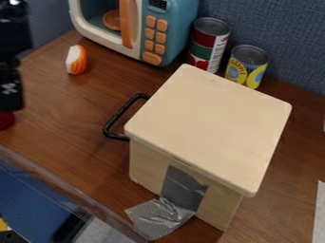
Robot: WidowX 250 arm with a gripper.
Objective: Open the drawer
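My black claw [10, 90] is cut off at the left edge; I cannot tell whether it is spread or pressed together. Near it, a red object [5, 120] is cropped too. The drawer's front is hidden under the overhanging top of the pale wooden cabinet [209, 123], right of centre on the brown table [63, 111]; its black bar handle [119, 116] juts out leftward. The teal toy microwave [173, 35], cropped above, holds a round tan piece [111, 20].
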